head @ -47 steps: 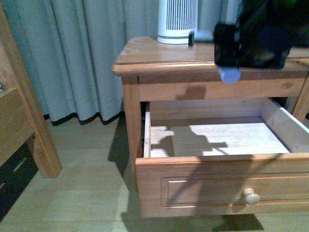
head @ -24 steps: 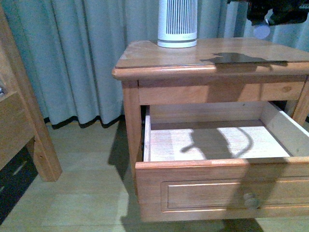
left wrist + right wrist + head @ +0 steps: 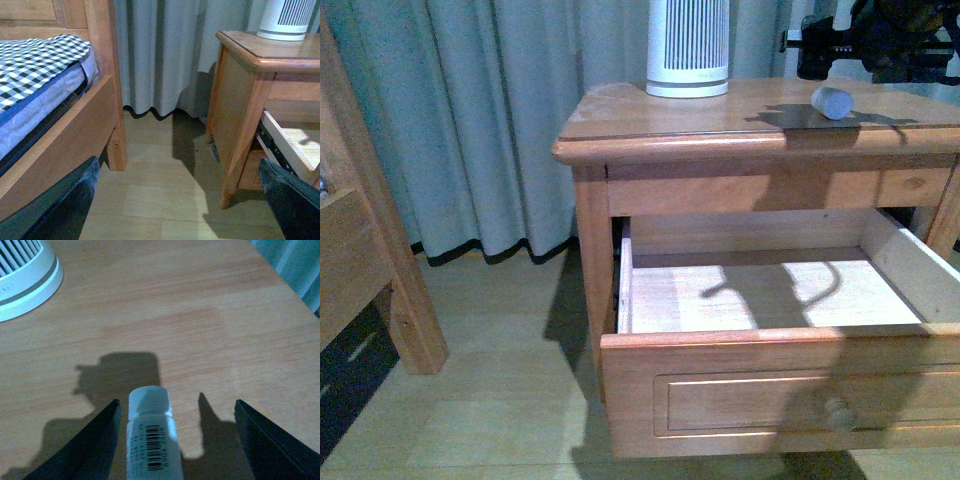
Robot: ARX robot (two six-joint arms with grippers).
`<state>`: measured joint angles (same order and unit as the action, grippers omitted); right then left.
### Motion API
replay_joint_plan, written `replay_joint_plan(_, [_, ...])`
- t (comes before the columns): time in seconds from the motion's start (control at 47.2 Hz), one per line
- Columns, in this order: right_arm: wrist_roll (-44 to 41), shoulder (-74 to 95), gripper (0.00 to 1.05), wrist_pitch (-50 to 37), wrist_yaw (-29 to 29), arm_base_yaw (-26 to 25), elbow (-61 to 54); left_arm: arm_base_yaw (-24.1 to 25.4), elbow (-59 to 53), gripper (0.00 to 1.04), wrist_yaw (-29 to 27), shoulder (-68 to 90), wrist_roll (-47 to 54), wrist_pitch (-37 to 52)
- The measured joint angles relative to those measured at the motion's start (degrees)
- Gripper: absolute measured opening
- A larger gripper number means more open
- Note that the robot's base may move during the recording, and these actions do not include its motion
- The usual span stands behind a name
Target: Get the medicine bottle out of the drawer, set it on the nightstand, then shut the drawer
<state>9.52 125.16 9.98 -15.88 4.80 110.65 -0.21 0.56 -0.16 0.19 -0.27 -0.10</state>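
The small white medicine bottle [image 3: 833,102] lies on its side on the nightstand's [image 3: 670,115] glossy top, near the right end. My right gripper [image 3: 865,55] hovers just above and behind it. In the right wrist view the bottle [image 3: 150,440] shows a barcode label and rests between the spread fingers of the open right gripper [image 3: 177,405], close to one finger. The drawer [image 3: 770,390] stands pulled out, its pale inside bare, its knob [image 3: 837,412] in shadow. My left gripper [image 3: 178,162] hangs open over the floor beside the nightstand [image 3: 250,55], holding nothing.
A tall white ribbed device [image 3: 687,50] stands at the back of the nightstand top, near the bottle. Grey curtains [image 3: 490,120] hang behind. A wooden bed frame [image 3: 380,250] with a checked cover [image 3: 35,65] stands to the left, with bare floor [image 3: 490,400] between.
My right gripper carried the bottle from in front of the nightstand's edge up over the top. The bottle now lies on the top and the jaws are apart.
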Motion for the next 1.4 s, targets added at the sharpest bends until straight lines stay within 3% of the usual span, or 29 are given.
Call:
replay_joint_plan(0.127, [-0.5, -7.8, 0.99, -3.3, -0.4, 0.6, -6.2, 0.0, 0.0, 0.98, 0.0, 0.0, 0.0, 0.0])
replay_joint_plan(0.148, [-0.4, -10.0, 0.99, -3.7, -0.5, 0.9, -7.9, 0.0, 0.0, 0.98, 0.0, 0.0, 0.0, 0.0])
replay_joint_plan(0.551, [4.3, -52.5, 0.98, -13.3, 2.8, 11.0, -58.3, 0.0, 0.0, 0.98, 0.0, 0.0, 0.0, 0.0])
replay_joint_plan(0.848, [8.7, -57.6, 0.98, -18.8, 1.3, 16.3, -84.1, 0.0, 0.0, 0.98, 0.0, 0.0, 0.0, 0.0])
replay_joint_plan(1.145, [10.4, -45.5, 0.98, -30.9, 0.8, 15.1, -88.1, 0.0, 0.0, 0.98, 0.0, 0.0, 0.0, 0.0])
replay_joint_plan(1.399, [7.0, -30.4, 0.98, -41.4, 0.4, 10.9, -82.7, 0.0, 0.0, 0.98, 0.0, 0.0, 0.0, 0.0])
